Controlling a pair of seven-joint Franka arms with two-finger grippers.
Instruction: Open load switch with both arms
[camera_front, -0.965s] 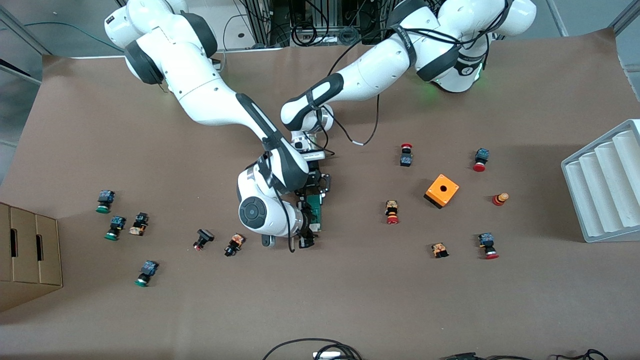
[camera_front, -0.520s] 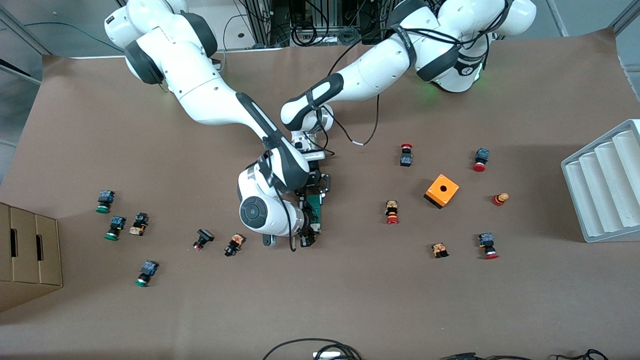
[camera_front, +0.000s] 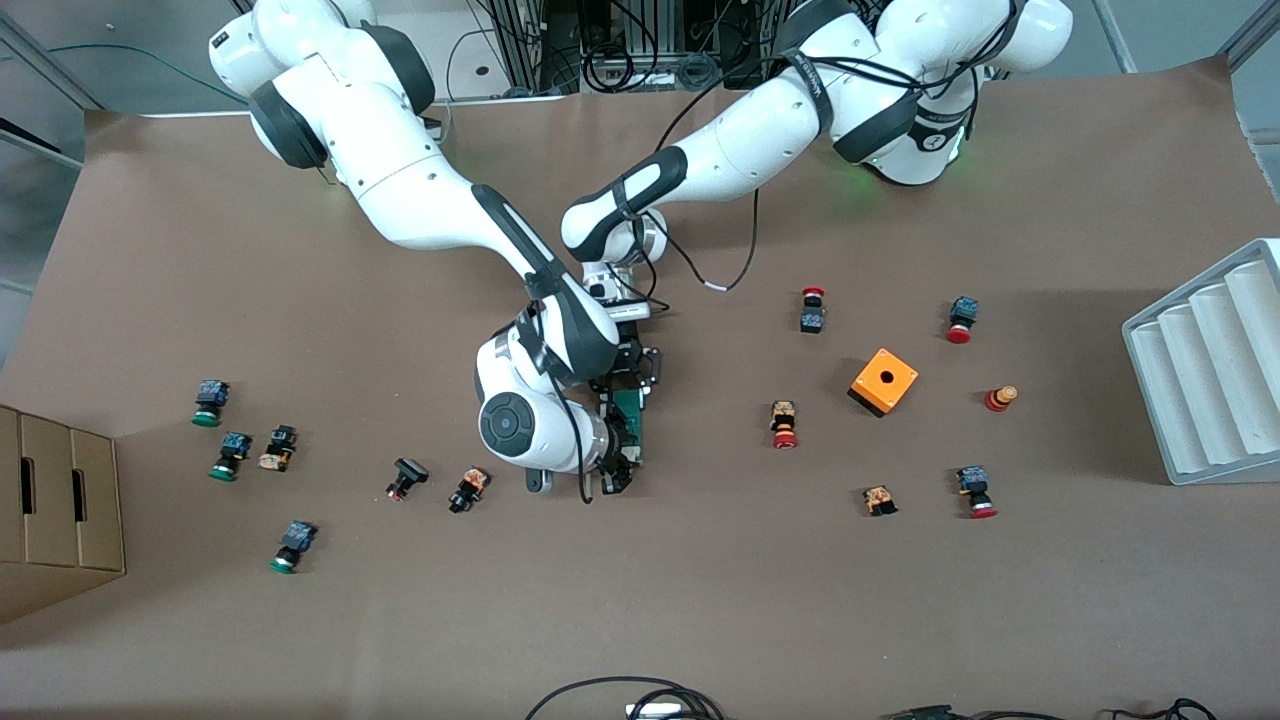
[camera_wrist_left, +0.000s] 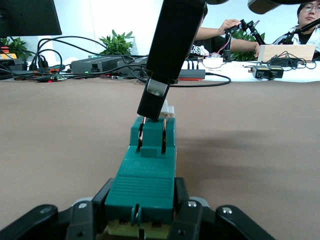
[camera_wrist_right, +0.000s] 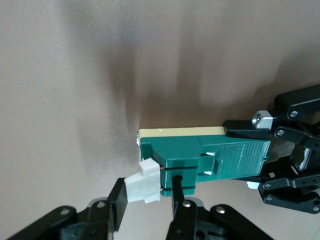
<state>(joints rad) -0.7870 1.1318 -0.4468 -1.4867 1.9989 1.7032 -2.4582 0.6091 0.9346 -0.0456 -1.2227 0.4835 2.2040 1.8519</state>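
Load switch: the load switch (camera_front: 631, 420) lies flat on the tabletop (camera_front: 700, 600) near its middle, between the two arms, white block (camera_wrist_right: 142, 186) at the end nearer the front camera.
Left pincer: your left pincer (camera_wrist_left: 142, 220) is clenched on the switch's end farther from the front camera, pinning it down; it has not moved over the last second.
Right pincer: your right pincer (camera_wrist_right: 147, 200) has moved only slightly. Its fingers (camera_wrist_right: 176, 189) have been narrowing around the white block, one on each side; you cannot yet tell whether they grip it firmly.
Change: only small, all on the right arm's side; the switch itself has not shifted.
Meaning: the brace looks set, so you seem about ready to work the white block once the right grasp seats.
Nearby: the orange cube (camera_front: 884, 381) stands well apart, toward the left arm's end.
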